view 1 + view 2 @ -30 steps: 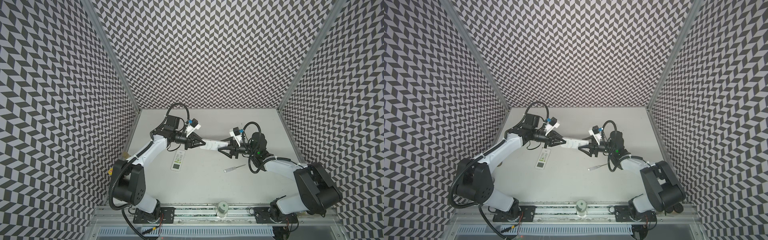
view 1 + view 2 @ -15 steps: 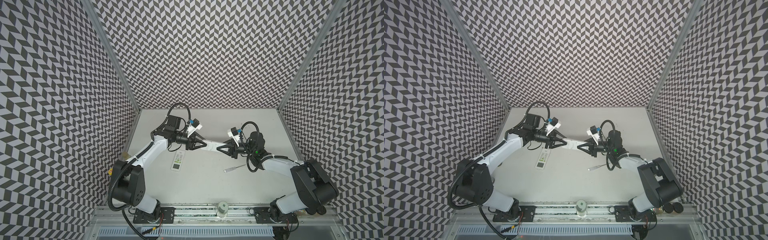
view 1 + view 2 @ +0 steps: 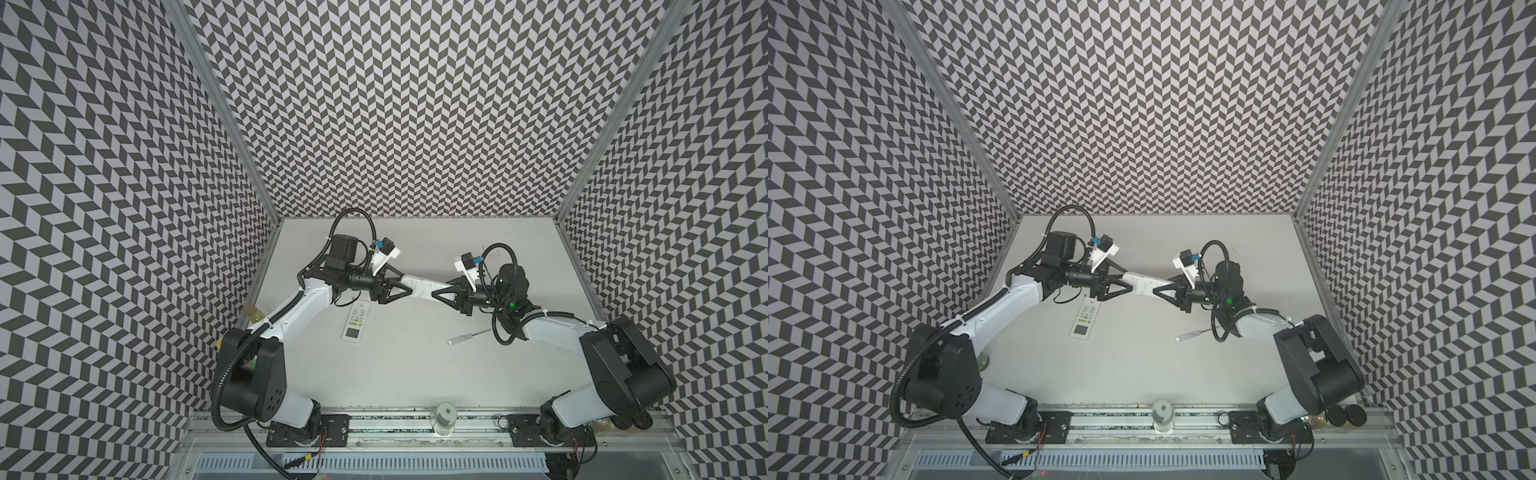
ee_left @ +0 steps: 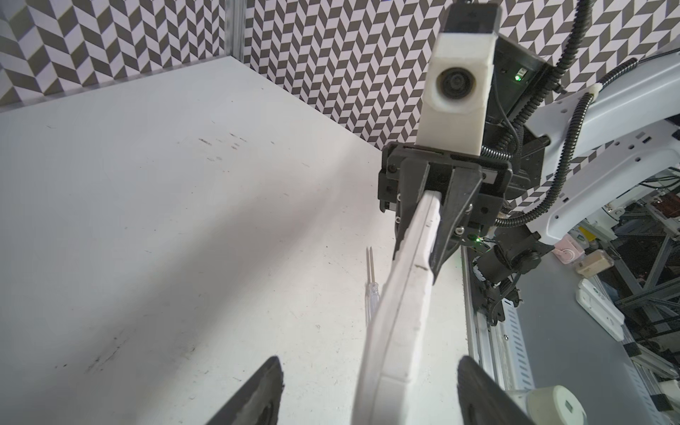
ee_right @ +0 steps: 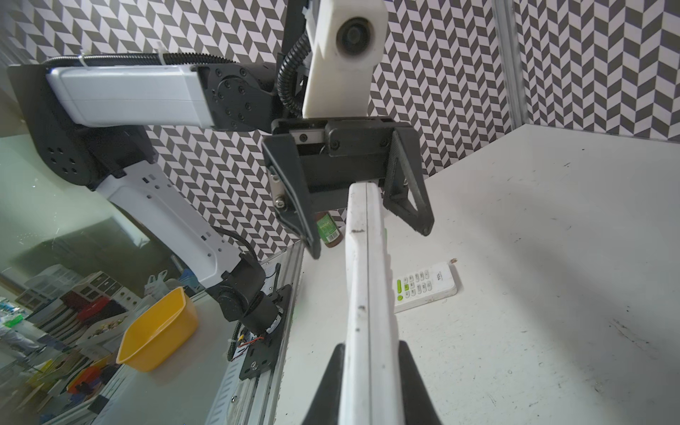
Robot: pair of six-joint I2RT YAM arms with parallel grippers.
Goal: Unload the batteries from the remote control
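Note:
A long white remote control hangs in the air above the middle of the table, spanning between my two grippers. My right gripper is shut on one end of it, both fingers pressed flat against its sides. My left gripper stands open around the other end, its fingers well apart from the remote. The batteries are hidden; no cell shows in any view.
A second white remote with green buttons lies on the table under the left arm. A clear-handled screwdriver lies near the right arm. A yellow bin sits off the table's edge.
The right gripper has closed on its end of the raised remote. The left gripper, which was gripping the other end, has opened wide. The remote stays in place.

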